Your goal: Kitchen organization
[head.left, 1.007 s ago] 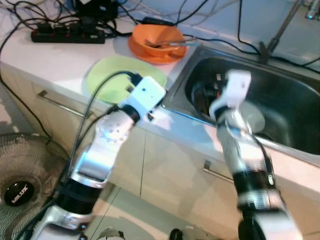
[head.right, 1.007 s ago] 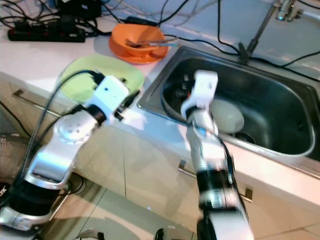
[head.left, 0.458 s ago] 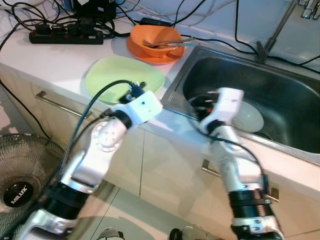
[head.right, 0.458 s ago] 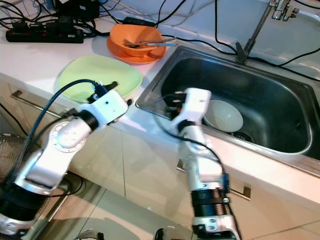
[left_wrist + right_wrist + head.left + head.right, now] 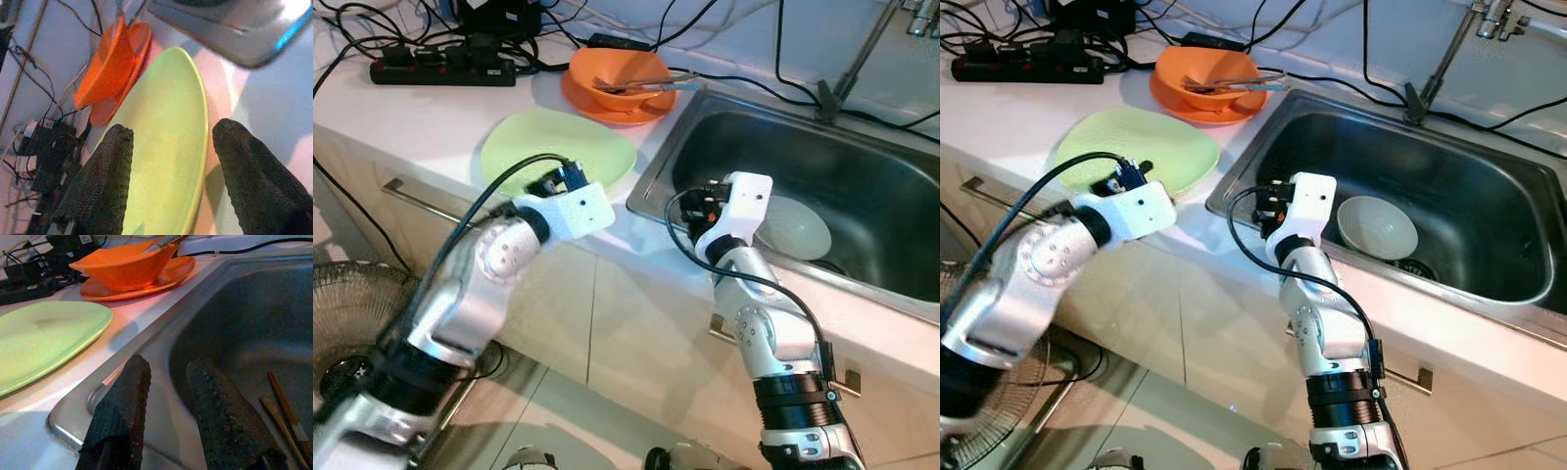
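Fingers of my left claw [image 5: 168,183] stood released, straddling the near rim of the green plate [image 5: 558,152] on the counter [image 5: 421,122]. It looked stiff, slick and breakable; I judged that rim the best hold. My right claw [image 5: 168,423], also released, hovered at the sink [image 5: 862,264] edge. Beyond sat an orange bowl [image 5: 617,73].

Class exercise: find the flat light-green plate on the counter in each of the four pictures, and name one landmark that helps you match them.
Left eye: flat light-green plate, upper centre-left.
Right eye: upper left.
Left wrist: centre, between the left claw's fingers.
Right wrist: left side.
Shared landmark: the orange bowl beside it.
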